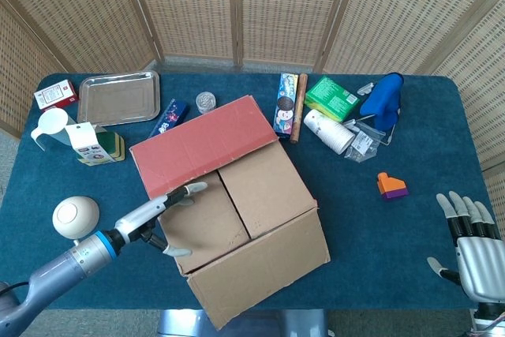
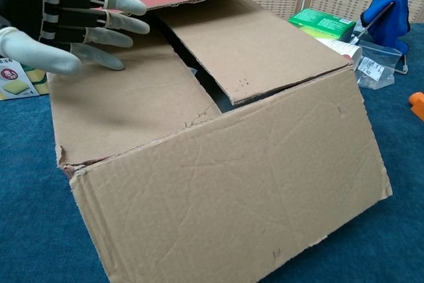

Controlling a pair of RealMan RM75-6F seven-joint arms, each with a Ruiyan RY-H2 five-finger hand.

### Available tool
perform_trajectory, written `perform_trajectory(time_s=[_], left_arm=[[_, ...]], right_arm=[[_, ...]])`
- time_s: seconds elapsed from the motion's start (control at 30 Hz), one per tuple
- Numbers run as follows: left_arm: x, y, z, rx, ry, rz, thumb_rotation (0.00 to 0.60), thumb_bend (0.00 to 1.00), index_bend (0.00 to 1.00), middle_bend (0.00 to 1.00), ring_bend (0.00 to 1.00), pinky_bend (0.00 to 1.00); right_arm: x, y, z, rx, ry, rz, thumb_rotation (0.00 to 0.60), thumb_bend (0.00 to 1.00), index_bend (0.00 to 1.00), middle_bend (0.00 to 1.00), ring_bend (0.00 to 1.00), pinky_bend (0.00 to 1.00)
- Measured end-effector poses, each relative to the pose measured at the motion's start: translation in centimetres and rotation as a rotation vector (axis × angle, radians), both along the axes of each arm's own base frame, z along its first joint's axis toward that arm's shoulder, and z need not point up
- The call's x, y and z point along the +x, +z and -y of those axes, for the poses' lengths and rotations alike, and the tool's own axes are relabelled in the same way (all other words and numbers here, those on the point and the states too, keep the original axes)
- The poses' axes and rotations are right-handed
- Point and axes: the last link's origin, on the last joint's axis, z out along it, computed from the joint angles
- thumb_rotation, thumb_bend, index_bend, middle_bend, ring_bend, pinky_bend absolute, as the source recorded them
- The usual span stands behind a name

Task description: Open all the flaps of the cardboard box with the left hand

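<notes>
A cardboard box (image 1: 237, 211) sits turned at an angle in the middle of a blue-covered table (image 1: 379, 250), close to the robot's edge. Its far flap (image 1: 201, 147), red on the outer face, is still folded forward over the far part of the box top. 2 inner flaps lie across the top, and a dark gap shows between them where the left inner flap (image 2: 126, 114) dips below the right inner flap (image 2: 255, 44). The near flap (image 2: 232, 183) hangs outward down the front of the box.

The left hand (image 1: 162, 215) reaches in from the lower left, holding nothing, fingers extended and spread flat. In the chest view the fingertips (image 2: 126, 4) lie over the far end of the left inner flap, beside the folded-over red flap. Whether they touch the cardboard cannot be told. The flat, open posture probably suits sliding under or pushing a flap edge rather than pinching it.

The right hand (image 1: 473, 242) rests well apart at the table's lower right corner, fingers spread upward, holding nothing; the task gives it no part.

Clutter lines the far edge: a metal tray (image 1: 118, 98), white paper cups, a green box (image 1: 333, 98) and a blue cloth (image 1: 387, 100), all apart from the box.

The red far flap and the 2 inner flaps appear to be what remains to open.
</notes>
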Motion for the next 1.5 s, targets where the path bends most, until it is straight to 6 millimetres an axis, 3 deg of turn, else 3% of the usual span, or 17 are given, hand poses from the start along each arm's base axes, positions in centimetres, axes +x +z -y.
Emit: perform_trajectory(time_s=[0.37, 0.77, 1.1, 1.5], left_arm=[[0.1, 1.5, -0.6, 0.072, 0.006, -0.03, 0.6, 0.0, 0.02, 0.0, 0.0, 0.0], [0.1, 6.7, -1.2, 0.245, -0.015, -0.044, 0.6, 0.0, 0.02, 0.0, 0.0, 0.0], [-1.7, 9.3, -3.8, 0.33, 0.043, -0.076, 0.6, 0.0, 0.03, 0.0, 0.0, 0.0], [-4.6, 10.2, -7.1, 0.383, 0.137, -0.119, 0.6, 0.0, 0.03, 0.0, 0.0, 0.0]], right_arm=[[0.0, 0.1, -0.1, -0.001, 0.001, 0.002, 0.6, 0.0, 0.0, 0.0, 0.0, 0.0], [0.0, -0.1, -0.1, 0.006, 0.0, -0.002, 0.6, 0.0, 0.0, 0.0, 0.0, 0.0], [0.0, -0.1, -0.1, 0.014, -0.004, 0.004, 0.6, 0.0, 0.0, 0.0, 0.0, 0.0], [-0.2, 0.0, -0.1, 0.022, -0.016, 0.022, 0.6, 0.0, 0.0, 0.0, 0.0, 0.0]])
